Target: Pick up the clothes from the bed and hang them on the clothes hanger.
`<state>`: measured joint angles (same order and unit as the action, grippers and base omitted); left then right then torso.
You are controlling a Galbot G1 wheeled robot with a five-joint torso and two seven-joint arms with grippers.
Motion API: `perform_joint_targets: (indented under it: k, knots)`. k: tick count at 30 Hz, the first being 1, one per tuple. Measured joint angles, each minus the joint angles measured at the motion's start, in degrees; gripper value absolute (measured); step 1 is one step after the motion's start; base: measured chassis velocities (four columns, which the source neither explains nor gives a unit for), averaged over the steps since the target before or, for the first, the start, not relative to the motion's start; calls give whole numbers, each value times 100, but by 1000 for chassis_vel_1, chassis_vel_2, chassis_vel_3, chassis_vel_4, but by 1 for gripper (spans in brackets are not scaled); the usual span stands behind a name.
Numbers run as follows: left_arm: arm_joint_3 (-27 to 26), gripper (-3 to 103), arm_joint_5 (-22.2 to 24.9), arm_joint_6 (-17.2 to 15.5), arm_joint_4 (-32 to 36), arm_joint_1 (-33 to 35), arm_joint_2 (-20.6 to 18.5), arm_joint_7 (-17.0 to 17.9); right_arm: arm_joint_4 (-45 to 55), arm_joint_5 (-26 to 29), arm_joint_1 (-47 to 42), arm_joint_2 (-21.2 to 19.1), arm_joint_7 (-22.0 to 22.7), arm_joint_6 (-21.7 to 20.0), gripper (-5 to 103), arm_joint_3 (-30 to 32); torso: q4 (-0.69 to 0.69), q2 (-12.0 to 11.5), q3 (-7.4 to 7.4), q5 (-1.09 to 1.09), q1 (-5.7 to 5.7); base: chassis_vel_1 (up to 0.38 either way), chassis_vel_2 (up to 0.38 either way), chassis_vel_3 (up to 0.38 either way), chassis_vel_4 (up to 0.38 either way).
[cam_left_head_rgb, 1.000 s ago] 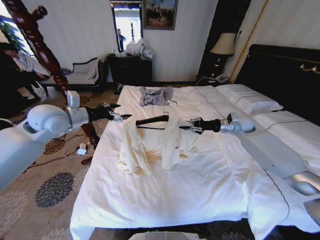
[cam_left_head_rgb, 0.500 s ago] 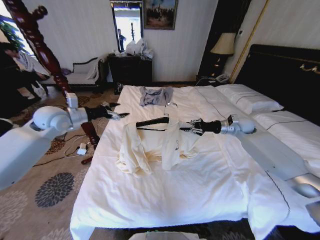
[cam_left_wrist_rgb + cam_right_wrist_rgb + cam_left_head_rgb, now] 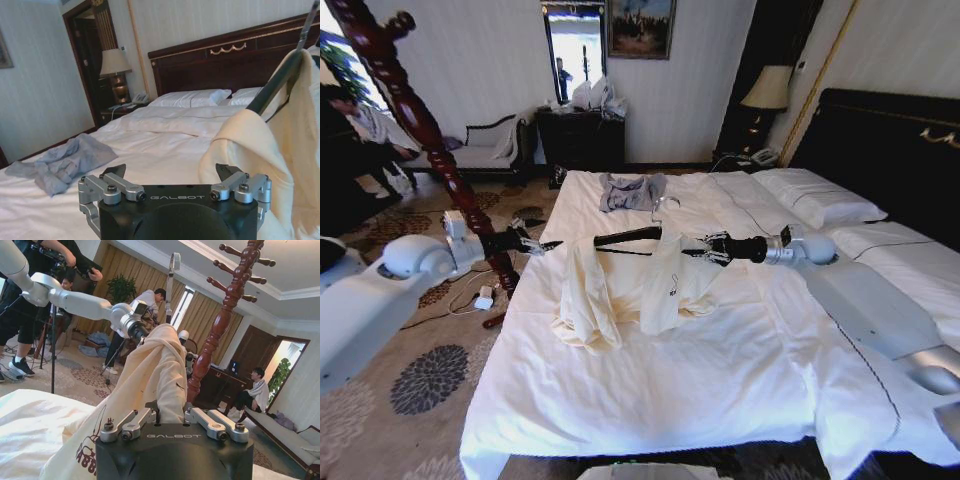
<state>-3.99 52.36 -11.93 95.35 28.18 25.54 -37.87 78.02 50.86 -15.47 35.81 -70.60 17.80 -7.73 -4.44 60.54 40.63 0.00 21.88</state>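
While right jaws (image 3: 172, 416) pinch the clothes (image 3: 150, 375), left jaws (image 3: 172, 172) gape beside them.

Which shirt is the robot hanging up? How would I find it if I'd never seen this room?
Look at the big white bed with the black headboard. Above its middle, the right gripper clamps a cream shirt draped over a black hanger. The other garment, the grey-blue one, is smaller and lies crumpled farther back with nothing holding it.

The bed (image 3: 650, 390) is viewed from above its long side; the clothes (image 3: 280, 135) are framed closely from opposite sides by both wrist views.
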Motion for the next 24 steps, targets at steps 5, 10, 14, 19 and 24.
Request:
perform_joint_targets:
  k: [5,10,14,19,24]
  knots:
    - [12,100,0,49,135,-41,-24,-88,-14,0,-5,2,4,0,19,1,-3,0,0,1,0,0,0,0,0]
    - [26,100,5,66,315,-98,-65,-106,-40,0,-9,0,2,7,19,14,-1,0,0,1,0,0,0,0,0]
    - [57,100,37,68,356,-185,-63,-84,-45,0,-16,1,-3,21,19,20,-2,0,0,1,0,0,0,0,0]
    - [119,100,23,58,333,-239,41,11,-37,0,-16,25,-1,29,19,25,-1,0,0,0,0,0,0,0,0]
    - [225,100,20,10,338,-340,216,114,-13,-2,-23,51,20,28,19,29,-2,0,0,0,0,0,0,0,0]
